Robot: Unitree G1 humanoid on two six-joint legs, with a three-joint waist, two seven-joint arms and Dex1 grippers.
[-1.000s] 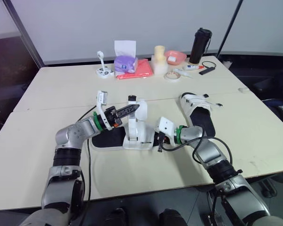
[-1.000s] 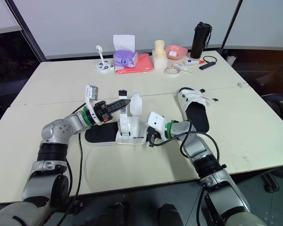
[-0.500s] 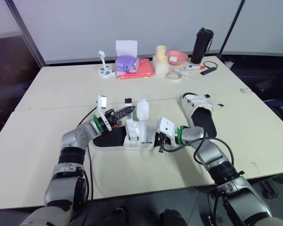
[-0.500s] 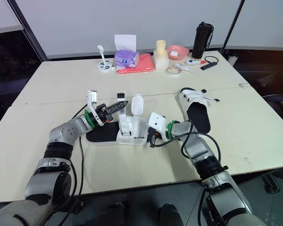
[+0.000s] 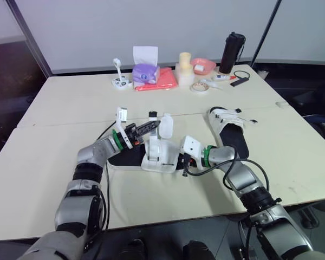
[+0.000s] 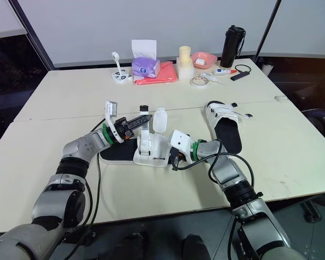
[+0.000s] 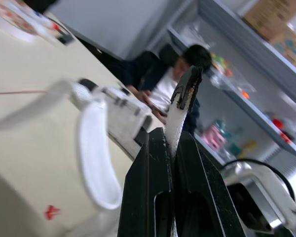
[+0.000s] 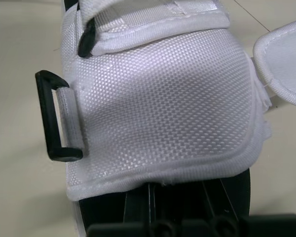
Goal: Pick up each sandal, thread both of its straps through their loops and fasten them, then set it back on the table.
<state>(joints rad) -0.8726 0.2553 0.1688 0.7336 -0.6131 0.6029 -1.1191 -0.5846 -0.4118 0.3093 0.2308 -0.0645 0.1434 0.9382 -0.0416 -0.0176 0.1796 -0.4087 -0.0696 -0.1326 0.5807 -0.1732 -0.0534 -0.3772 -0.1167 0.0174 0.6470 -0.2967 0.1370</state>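
Sandal (image 5: 151,160) is getting one threaded strap (image 7: 173,121) pulled back over for fastening.
Left gripper (image 5: 155,124) is pinching the strap upright, its tip already through the black loop (image 8: 52,116). Right gripper (image 5: 183,164) is bracing the sandal near the table's (image 5: 54,108) front edge; whether it is clamping cannot be told.

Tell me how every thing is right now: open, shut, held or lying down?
left gripper: shut on strap
strap: pinched, standing up, not fastened
near sandal: on table, straps undone
loop: strap through it
right gripper: at near sandal's edge
far sandal: lying flat on table
bottle: upright, lid on
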